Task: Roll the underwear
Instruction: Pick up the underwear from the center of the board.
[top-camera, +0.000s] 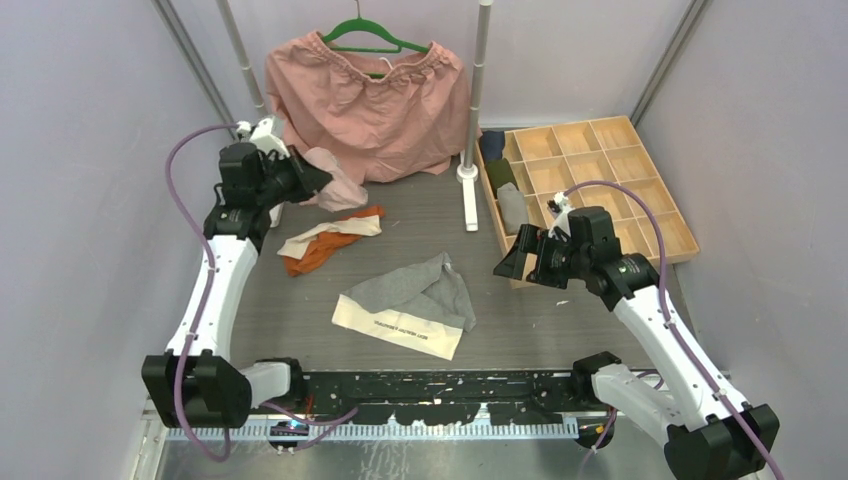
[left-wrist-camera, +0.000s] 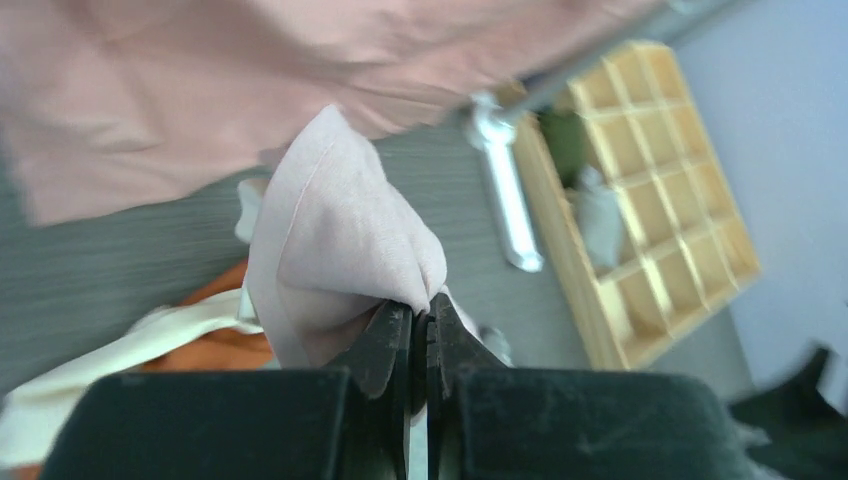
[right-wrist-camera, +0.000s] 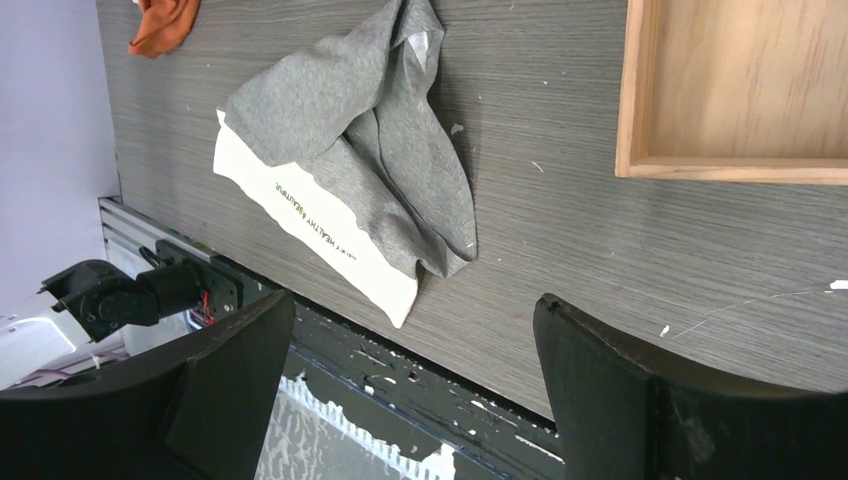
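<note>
Nearest the arm bases, the grey cotton underwear with a cream printed waistband (top-camera: 405, 300) lies rumpled on the grey wood-grain tabletop (top-camera: 560, 330), one leg folded over. It looks light, limp and thin, likely to bunch and slide rather than hold a crease. The firmer waistband edge seems the best place to pinch before rolling. Just to its right the right gripper (top-camera: 520, 262) hovers with its jaws spread wide and nothing between them. Further back the orange and cream underwear (top-camera: 325, 240) sits in a loose heap. Beyond it the left gripper (top-camera: 300, 180) has its jaws pressed together on a fold of the dusty pink underwear (left-wrist-camera: 340, 230), which hangs lifted off the table and drapes softly. The tabletop appears smooth and flat, giving good room to spread cloth in the middle. At the back hangs a salmon-pink garment on a green hanger (top-camera: 370, 110) and, to the right, lies a wooden compartment tray (top-camera: 600, 135); pale lilac walls (top-camera: 80, 150) close in the sides.
</note>
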